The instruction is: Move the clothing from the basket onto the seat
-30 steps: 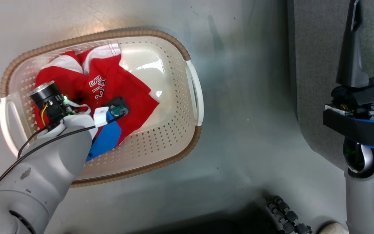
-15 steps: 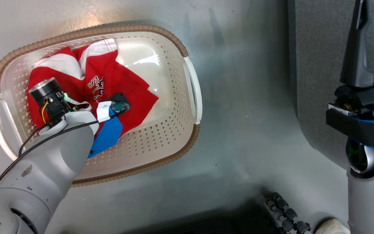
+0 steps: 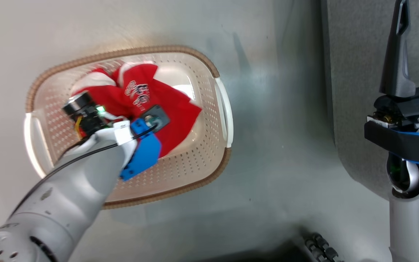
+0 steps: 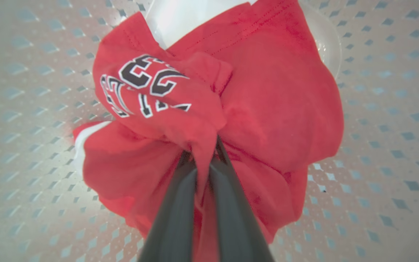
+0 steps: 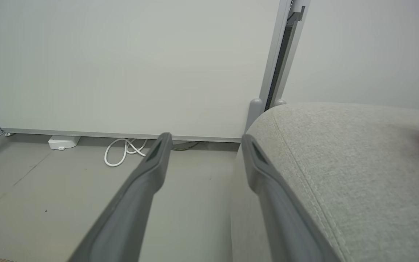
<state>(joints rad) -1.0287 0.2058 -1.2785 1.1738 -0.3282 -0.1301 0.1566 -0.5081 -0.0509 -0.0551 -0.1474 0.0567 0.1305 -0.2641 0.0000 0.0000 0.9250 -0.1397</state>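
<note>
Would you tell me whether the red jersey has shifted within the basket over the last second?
Yes: the jersey has bunched inward, away from the walls of the basket, toward the shut left end effector.

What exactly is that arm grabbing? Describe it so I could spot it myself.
Look at the cream basket with the brown rim on the grey floor, left of the sofa cushion. Inside is a bunched bright red jersey, pinched by the left gripper. Its dark block letters edged in white mark it out against the pale plastic.

Head overhead; left wrist inside basket (image 4: 395, 109)
</note>
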